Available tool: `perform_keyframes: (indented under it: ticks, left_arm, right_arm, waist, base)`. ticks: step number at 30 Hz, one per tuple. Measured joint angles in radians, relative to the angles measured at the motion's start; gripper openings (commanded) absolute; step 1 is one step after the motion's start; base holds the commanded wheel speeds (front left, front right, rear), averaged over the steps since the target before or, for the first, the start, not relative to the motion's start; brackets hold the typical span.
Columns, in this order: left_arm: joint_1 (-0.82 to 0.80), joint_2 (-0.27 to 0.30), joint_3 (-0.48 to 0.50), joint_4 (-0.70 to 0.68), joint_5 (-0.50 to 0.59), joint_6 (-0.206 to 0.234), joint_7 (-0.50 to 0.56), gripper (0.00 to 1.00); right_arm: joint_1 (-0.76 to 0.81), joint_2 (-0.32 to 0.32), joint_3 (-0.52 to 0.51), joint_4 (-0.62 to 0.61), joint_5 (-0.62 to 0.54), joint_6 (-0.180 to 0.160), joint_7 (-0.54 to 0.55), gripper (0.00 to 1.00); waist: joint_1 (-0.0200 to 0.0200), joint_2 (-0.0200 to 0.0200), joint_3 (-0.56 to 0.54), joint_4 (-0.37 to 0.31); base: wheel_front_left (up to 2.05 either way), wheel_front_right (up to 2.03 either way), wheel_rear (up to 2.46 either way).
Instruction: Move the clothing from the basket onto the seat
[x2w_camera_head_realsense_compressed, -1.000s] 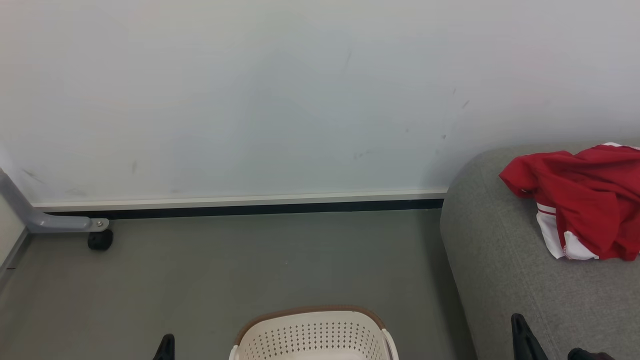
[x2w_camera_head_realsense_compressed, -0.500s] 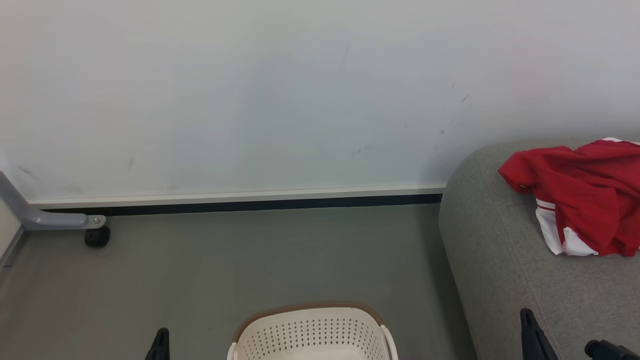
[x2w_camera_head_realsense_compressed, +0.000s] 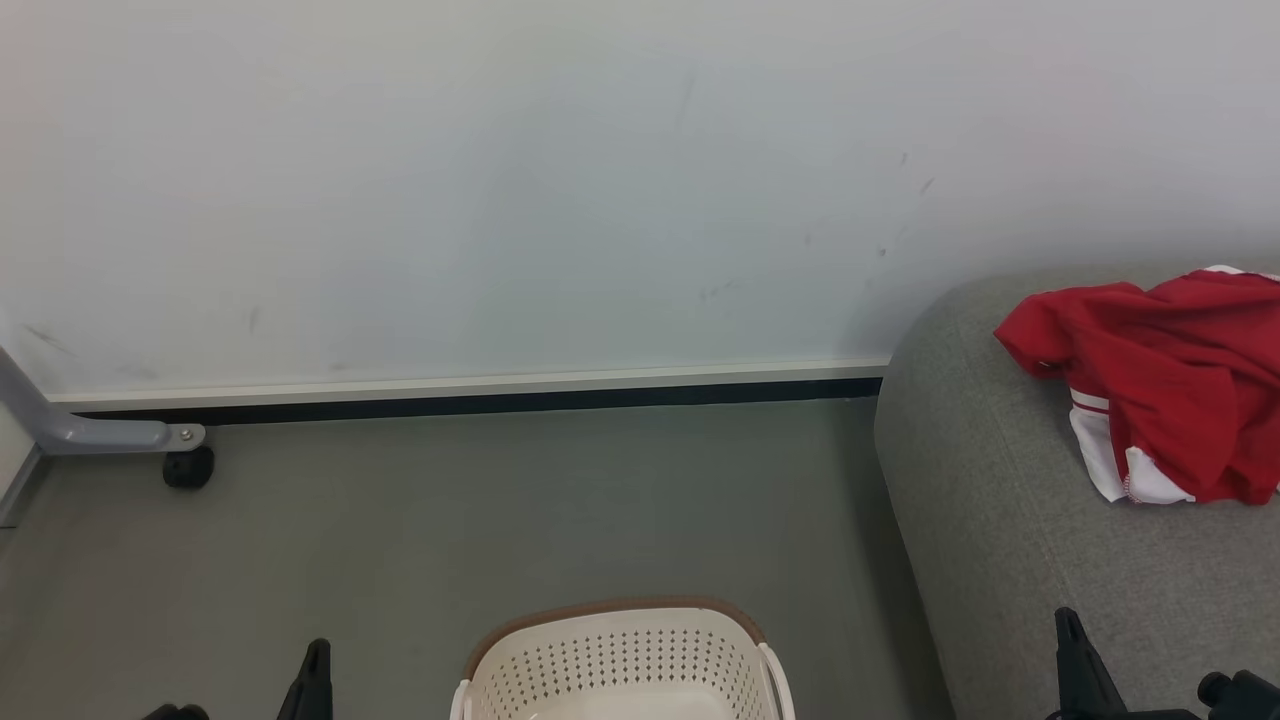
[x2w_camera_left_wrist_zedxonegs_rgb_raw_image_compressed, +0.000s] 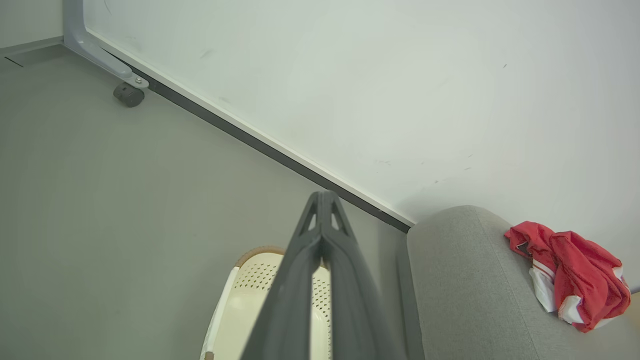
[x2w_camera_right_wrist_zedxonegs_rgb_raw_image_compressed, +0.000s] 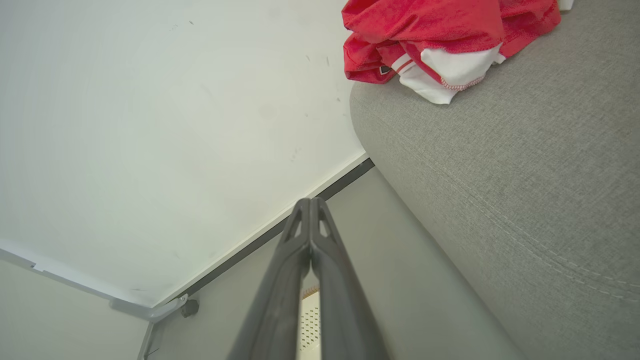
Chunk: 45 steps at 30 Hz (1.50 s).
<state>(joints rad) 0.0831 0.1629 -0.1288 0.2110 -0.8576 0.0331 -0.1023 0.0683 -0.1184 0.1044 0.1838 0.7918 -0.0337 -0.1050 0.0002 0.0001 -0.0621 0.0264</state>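
red clothing (x2w_camera_head_realsense_compressed: 1165, 385): crumpled in a heap on the seat, white panel and cuff at its near edge
grey seat (x2w_camera_head_realsense_compressed: 1000, 560): against the wall, well clear of the left gripper only
basket (x2w_camera_head_realsense_compressed: 620, 660): on the floor (x2w_camera_head_realsense_compressed: 450, 520), near the seat's end
left gripper (x2w_camera_left_wrist_zedxonegs_rgb_raw_image_compressed: 324, 197): fingers pressed together, holding nothing
right gripper (x2w_camera_right_wrist_zedxonegs_rgb_raw_image_compressed: 310, 202): fingers pressed together, holding nothing, low before the seat
wall (x2w_camera_head_realsense_compressed: 500, 200): pale; grey castor leg (x2w_camera_head_realsense_compressed: 120, 440) at its foot

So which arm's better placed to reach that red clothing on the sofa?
Right, probably. The right end effector is by the sofa, where the red clothing lies; the left end effector is past the basket, over the floor.
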Motion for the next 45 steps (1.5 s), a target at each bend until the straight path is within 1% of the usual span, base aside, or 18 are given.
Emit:
perform_keyframes:
  ticks: [19, 22, 23, 45]
  left_arm:
    - [-0.041, -0.033, 0.06, 0.022, -0.204, -0.043, 0.058, 0.0]
    - [-0.045, -0.039, 0.069, 0.028, -0.226, -0.044, 0.067, 0.0]
    - [-0.047, -0.04, 0.073, 0.029, -0.243, -0.052, 0.074, 0.0]
    - [-0.102, -0.076, 0.144, 0.054, -0.472, -0.101, 0.142, 0.0]
  right_arm:
    - [-0.042, 0.021, -0.066, 0.03, 0.224, 0.043, 0.061, 0.0]
    - [-0.044, 0.023, -0.076, 0.037, 0.255, 0.049, 0.071, 0.0]
    - [-0.046, 0.024, -0.08, 0.039, 0.27, 0.052, 0.077, 0.0]
    - [-0.102, 0.048, -0.155, 0.075, 0.525, 0.097, 0.144, 0.0]
  waist:
    - [0.0, 0.0, 0.018, -0.007]
    - [0.0, 0.0, 0.02, -0.008]
    - [0.0, 0.0, 0.021, -0.009]
    - [-0.0002, 0.0, 0.042, -0.017]
  base:
    - [0.0, 0.0, 0.0]
    - [0.0, 0.0, 0.0]
    - [0.0, 0.0, 0.0]
    - [0.0, 0.0, 0.0]
